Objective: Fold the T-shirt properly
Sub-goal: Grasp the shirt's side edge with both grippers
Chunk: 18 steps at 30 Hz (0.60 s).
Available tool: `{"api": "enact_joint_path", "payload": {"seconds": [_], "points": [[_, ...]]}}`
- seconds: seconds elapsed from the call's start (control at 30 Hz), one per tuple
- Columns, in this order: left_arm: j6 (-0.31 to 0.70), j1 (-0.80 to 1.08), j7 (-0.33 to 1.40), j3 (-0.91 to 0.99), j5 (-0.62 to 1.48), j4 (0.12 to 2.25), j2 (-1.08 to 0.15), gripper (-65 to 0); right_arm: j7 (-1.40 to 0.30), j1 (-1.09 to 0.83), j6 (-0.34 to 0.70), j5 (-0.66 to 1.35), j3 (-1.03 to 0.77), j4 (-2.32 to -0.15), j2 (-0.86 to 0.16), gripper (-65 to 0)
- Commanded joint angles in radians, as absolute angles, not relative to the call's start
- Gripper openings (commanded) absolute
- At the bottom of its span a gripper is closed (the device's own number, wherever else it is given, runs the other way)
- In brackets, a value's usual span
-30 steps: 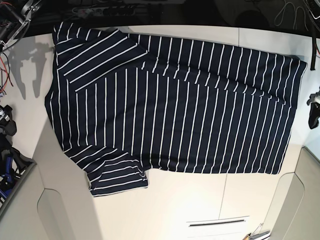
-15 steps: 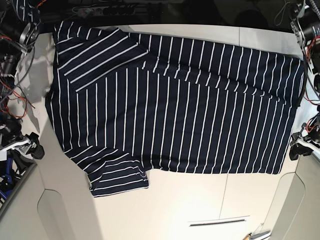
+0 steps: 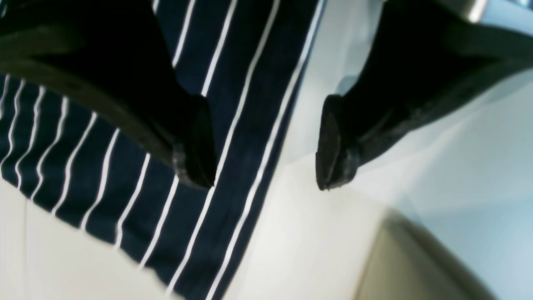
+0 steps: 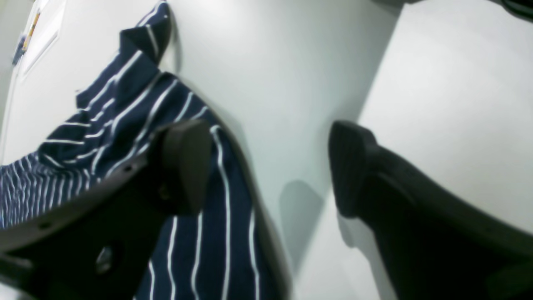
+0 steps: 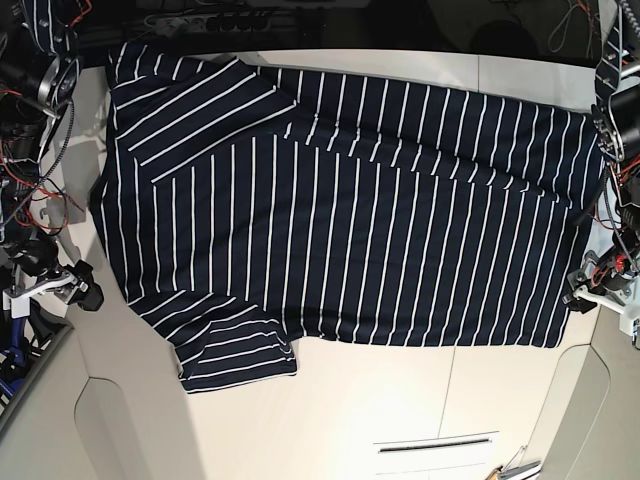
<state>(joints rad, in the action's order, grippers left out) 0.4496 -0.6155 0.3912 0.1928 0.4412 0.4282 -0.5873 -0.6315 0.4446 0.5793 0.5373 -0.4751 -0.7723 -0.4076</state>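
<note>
We see the T-shirt lying on the counter, its far side already folded in over the body. Our left gripper straddles its hem edge, jaws spread; our right gripper straddles its sleeve-side edge, also spread, holding nothing.

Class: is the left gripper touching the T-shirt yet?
Cannot tell. In the left wrist view the left gripper straddles the T-shirt hem with open jaws, but no contact or gap shows plainly.

Left gripper and right gripper both hang low with jaws spread wide, nothing between the pads, at opposite sides of the base view.
</note>
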Motion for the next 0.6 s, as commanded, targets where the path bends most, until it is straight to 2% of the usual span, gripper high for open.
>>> {"api": "enact_joint_path", "payload": {"seconds": [0.0, 0.57], "points": [[0.453, -0.645, 0.369, 0.194, 0.451, 0.425, -0.609, -24.4, -0.610, 0.470, 0.588, 0.556, -0.477, -0.788, -0.429, -20.9], [0.456, -0.645, 0.358, 0.195, 0.451, 0.383, -0.544, -24.4, -0.606, 0.467, 0.588, 0.522, -0.476, -0.781, -0.329, -20.9]]}}
